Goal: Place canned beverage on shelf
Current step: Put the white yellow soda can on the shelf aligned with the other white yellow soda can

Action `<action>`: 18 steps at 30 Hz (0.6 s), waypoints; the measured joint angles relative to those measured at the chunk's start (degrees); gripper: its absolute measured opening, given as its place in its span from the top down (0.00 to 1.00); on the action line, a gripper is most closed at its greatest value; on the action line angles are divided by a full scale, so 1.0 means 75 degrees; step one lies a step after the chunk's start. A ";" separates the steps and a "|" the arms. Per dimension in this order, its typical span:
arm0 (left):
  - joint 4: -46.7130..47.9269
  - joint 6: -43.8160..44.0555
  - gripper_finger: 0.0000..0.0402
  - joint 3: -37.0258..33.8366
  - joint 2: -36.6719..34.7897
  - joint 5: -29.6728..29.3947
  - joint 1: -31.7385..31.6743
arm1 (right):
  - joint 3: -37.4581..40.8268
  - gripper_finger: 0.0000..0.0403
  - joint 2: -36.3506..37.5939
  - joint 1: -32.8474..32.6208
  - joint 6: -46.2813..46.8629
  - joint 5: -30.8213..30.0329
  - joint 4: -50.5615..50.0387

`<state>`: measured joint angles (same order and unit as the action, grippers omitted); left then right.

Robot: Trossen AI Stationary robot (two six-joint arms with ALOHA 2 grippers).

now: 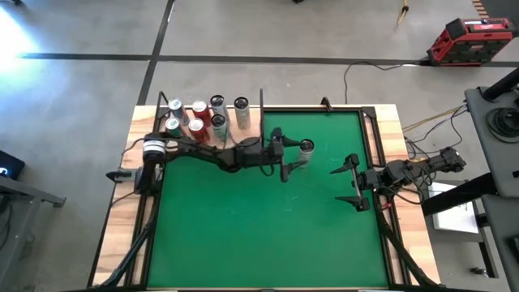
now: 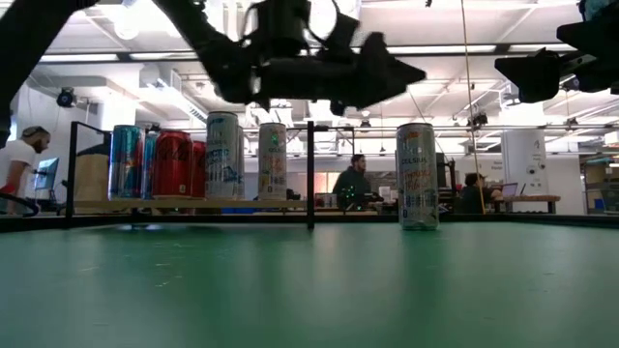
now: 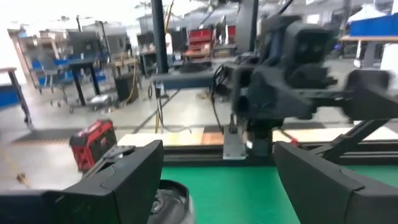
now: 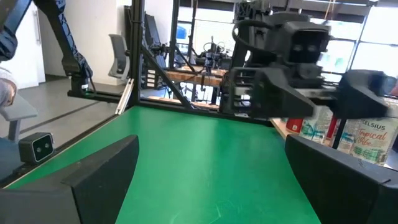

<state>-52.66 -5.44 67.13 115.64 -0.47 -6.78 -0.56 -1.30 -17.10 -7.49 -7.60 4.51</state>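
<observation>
Beside shelf [image 1: 243, 123] (seven cans) — left fingers [image 1: 293, 159] spread round can [image 1: 306, 147]; right fingers [image 1: 354, 183] spread.

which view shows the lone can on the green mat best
The low view: the lone can stands upright, unblocked. The high view shows its top and part of its side; the left wrist view only its rim; the right wrist view barely a part.

One camera looks straight down on the green mat [image 1: 259, 219], another sits level at its surface facing the room, and both wrist cameras look across it toward the opposite arm.
</observation>
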 joint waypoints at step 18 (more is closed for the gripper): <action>0.1617 0.0531 0.28 0.1694 0.1112 -0.0402 -0.0554 | 0.0000 0.02 0.0000 0.0001 -0.0003 0.0001 0.0000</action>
<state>-40.53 -1.45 79.83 123.98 -3.49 -10.94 -0.56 -1.30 -17.10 -7.51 -7.59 4.51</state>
